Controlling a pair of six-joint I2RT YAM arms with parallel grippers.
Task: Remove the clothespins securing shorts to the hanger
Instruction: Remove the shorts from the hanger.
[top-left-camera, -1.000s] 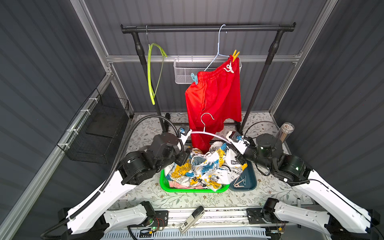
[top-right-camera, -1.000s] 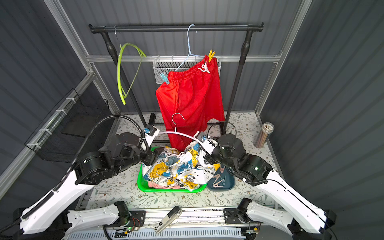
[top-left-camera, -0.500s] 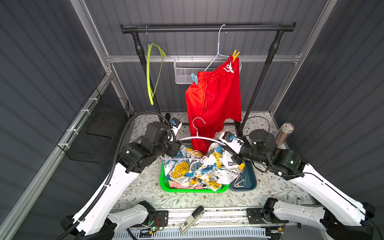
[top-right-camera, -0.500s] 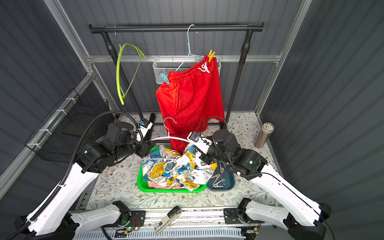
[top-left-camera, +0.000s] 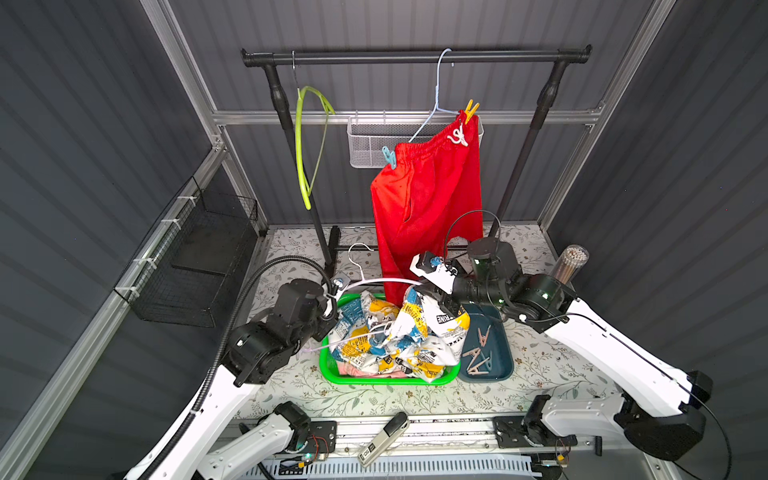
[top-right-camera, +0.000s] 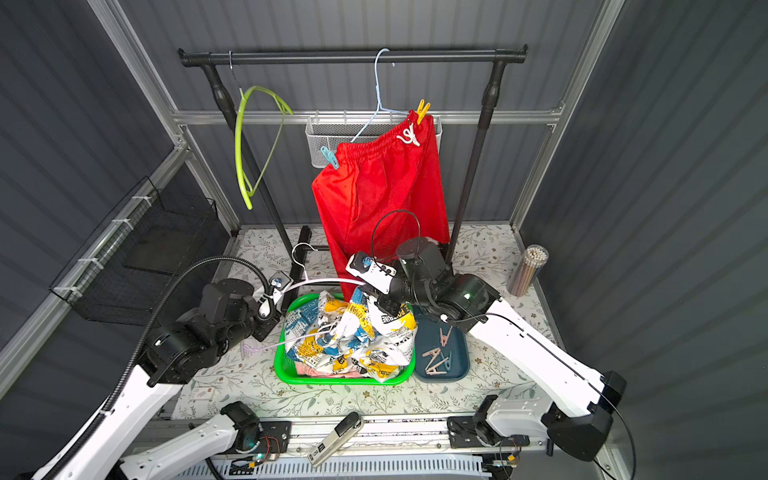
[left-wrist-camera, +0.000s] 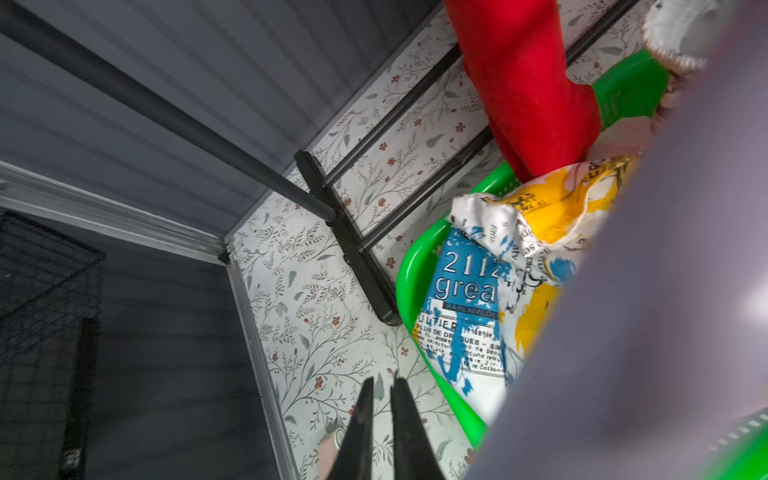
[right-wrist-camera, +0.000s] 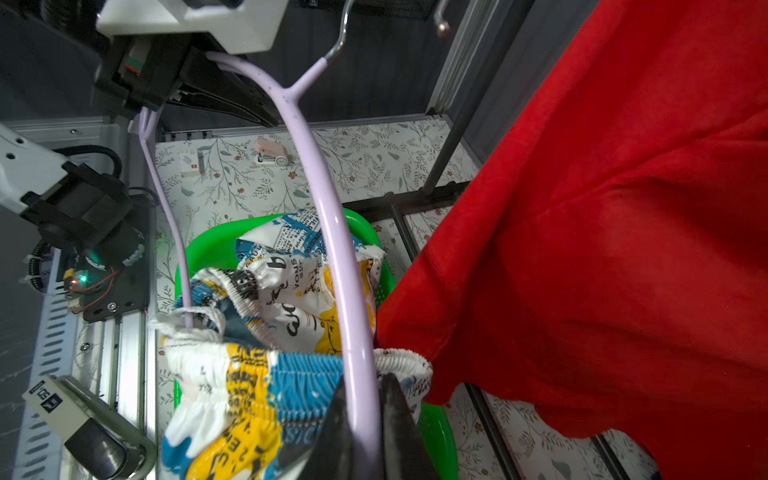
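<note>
My right gripper (right-wrist-camera: 363, 386) is shut on a lilac hanger (top-left-camera: 374, 282), whose arm runs through the waistband of the newspaper-print shorts (top-left-camera: 399, 332). These are heaped in a green basket (top-left-camera: 328, 365). My left gripper (left-wrist-camera: 382, 380) is at the basket's left rim, shut, with nothing between its fingers. Below it a beige-pink clothespin (right-wrist-camera: 270, 153) lies on the table. Red shorts (top-left-camera: 428, 199) hang from a light blue hanger on the rail, held by a yellow clothespin (top-left-camera: 470, 110) and a light blue one (top-left-camera: 389, 156). Several beige-pink clothespins (top-left-camera: 478, 353) lie in a dark blue tray (top-left-camera: 505, 365).
An empty green hanger (top-left-camera: 309, 145) hangs at the rail's left end. A white wire basket (top-left-camera: 374, 143) is fixed to the back wall and a black mesh basket (top-left-camera: 195, 266) to the left wall. A tube of sticks (top-left-camera: 571, 266) stands at the right.
The lilac hanger has moved left and down over the basket with both arms. My left gripper has shut and dropped to the basket's left rim.
</note>
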